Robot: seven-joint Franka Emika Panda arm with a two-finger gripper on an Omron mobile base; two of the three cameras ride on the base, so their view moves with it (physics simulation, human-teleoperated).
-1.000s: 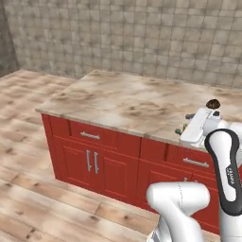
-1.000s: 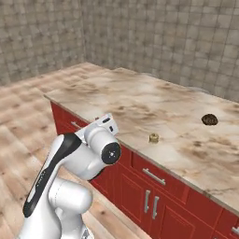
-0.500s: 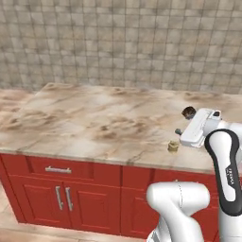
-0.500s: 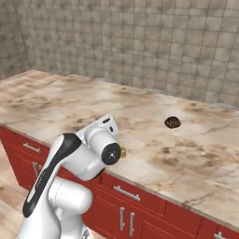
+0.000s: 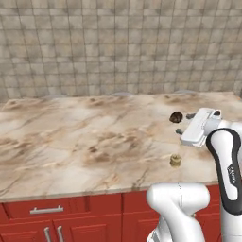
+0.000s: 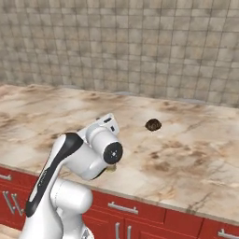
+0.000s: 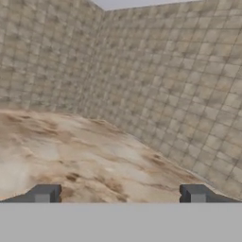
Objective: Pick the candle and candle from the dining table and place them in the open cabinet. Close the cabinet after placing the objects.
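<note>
Driving has swung both base cameras round since the earlier frames, so the broad beige marble-veined dining table [image 5: 85, 146] now faces the robot square-on; the things on it have not shifted.

From the left base camera, the squat golden-tan candle [image 5: 175, 160] stands near the table's front edge at about four o'clock. The dark brown round lump [image 5: 176, 116] sits beyond it. The two-finger gripper [image 5: 185, 124] is held level above the tabletop between them, apparently carried there for the drive.

From the right base camera, the arm's wrist covers most of the candle [image 6: 111, 169], and the lump [image 6: 153, 124] lies at two o'clock from it.

Along the hand camera, the fingertips [image 7: 45, 193] stand spread wide with nothing between them, aimed over bare marble toward the tiled wall [image 7: 179, 80].
</note>
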